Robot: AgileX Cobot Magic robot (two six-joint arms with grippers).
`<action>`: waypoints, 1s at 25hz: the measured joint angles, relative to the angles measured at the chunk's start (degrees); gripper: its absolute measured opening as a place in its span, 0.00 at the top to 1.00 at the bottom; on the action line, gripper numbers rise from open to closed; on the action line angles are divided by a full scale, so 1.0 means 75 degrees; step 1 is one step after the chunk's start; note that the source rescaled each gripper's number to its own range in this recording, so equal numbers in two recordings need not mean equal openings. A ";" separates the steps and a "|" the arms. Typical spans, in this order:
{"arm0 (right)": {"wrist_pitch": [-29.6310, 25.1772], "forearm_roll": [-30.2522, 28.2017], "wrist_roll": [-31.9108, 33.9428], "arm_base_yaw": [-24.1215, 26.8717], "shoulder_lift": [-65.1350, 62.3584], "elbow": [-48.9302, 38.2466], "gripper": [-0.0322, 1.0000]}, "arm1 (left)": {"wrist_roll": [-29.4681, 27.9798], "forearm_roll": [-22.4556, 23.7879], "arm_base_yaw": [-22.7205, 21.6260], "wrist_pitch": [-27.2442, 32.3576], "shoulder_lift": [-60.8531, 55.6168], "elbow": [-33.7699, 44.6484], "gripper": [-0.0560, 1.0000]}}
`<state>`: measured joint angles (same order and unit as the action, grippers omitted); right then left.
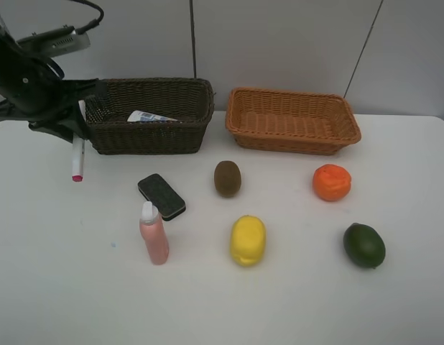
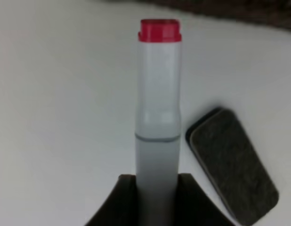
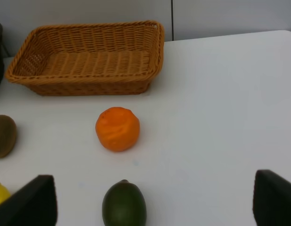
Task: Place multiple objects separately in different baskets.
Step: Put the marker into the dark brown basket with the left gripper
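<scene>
My left gripper [image 1: 76, 135] is shut on the white marker [image 1: 78, 159], which hangs pink tip down just left of the dark brown basket [image 1: 150, 136]. The left wrist view shows the marker [image 2: 157, 108] clamped between the fingers, above the table. A white shampoo bottle [image 1: 150, 116] lies inside the dark basket. The light tan basket [image 1: 294, 138] holds nothing. On the table lie the black eraser [image 1: 162, 196], pink bottle [image 1: 154, 236], kiwi [image 1: 227, 177], lemon [image 1: 248, 239], orange [image 1: 331, 182] and lime [image 1: 364, 245]. My right gripper [image 3: 155, 202] stands open, short of the lime [image 3: 124, 205].
The two baskets stand side by side at the back of the white table [image 1: 64, 287], close to the wall. The fruit sits in the middle and right, the eraser [image 2: 232, 165] and pink bottle left of centre.
</scene>
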<state>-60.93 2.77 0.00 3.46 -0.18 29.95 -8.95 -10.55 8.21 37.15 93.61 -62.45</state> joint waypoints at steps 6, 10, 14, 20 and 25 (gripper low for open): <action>0.0000 0.0000 0.0000 0.0000 0.0000 0.0000 0.04 | 0.0636 0.0007 0.0000 -0.2790 0.0057 -0.0237 0.95; 0.0000 0.0000 0.0000 0.0000 0.0000 0.0000 0.04 | 0.0686 0.0140 0.0000 -0.4362 0.1078 -0.0646 0.95; 0.0000 0.0000 0.0000 0.0000 0.0000 0.0000 0.04 | 0.0696 0.0582 0.0000 -0.5281 0.2164 -0.1129 0.90; 0.0000 0.0000 0.0000 0.0000 0.0000 0.0000 0.04 | 0.0724 0.0867 0.0000 -0.5427 0.2881 -0.1765 0.08; 0.0000 0.0000 0.0000 0.0000 0.0000 0.0000 0.04 | 0.0724 0.0883 0.0000 -0.5344 0.2888 -0.1811 0.01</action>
<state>-60.93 2.77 0.00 3.46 -0.18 29.95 -3.53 -3.93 8.21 -2.93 115.28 -76.03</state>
